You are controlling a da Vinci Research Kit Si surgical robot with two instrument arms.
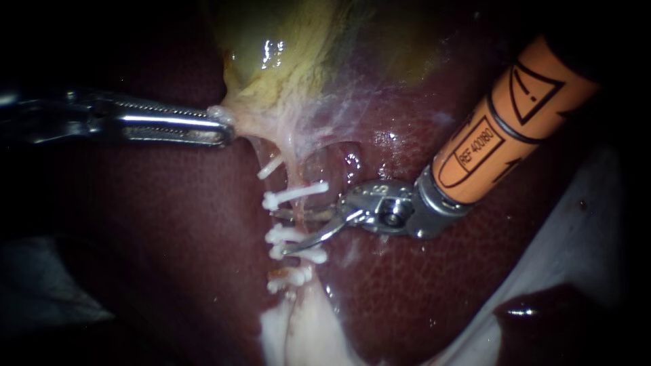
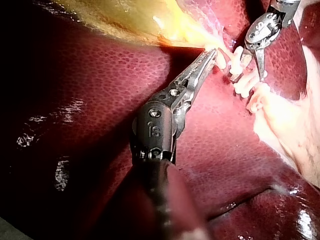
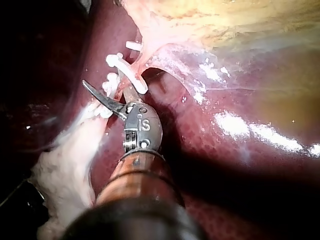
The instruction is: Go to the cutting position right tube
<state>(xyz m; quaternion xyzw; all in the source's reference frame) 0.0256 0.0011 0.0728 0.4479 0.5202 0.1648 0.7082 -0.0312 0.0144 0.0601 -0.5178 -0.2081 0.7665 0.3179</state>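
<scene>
Close view of a dark red liver (image 1: 183, 224) with the yellow-green gallbladder (image 1: 285, 47) above it.

Your left instrument (image 1: 220, 129) comes in level from the left. Its jaws are clenched on the pale tissue at the gallbladder's narrow end. This grip appears to pull that end sideways, so the tube (image 1: 293, 175) below it is stretched and stands off the liver.

The tube runs downward and carries several white clips. One clip (image 1: 298, 192) sits higher, and a cluster of clips (image 1: 288, 235) sits lower.

Your right instrument (image 1: 281, 232), on an orange shaft, enters from the upper right. Its two curved blades are parted and hold nothing. They reach across the tube in the space between the upper clip and the lower cluster, which looks like the intended cutting spot. The endoscope view does not make clear which strand is the right tube.

The right wrist view shows more. One blade of the right instrument (image 3: 107, 90) lies free on the near side of the tube, while the other passes behind it, so the tube sits within the opening.

The left wrist view shows the left instrument (image 2: 209, 54) gripping at its toothed tips only, with the blades well clear of it.
</scene>
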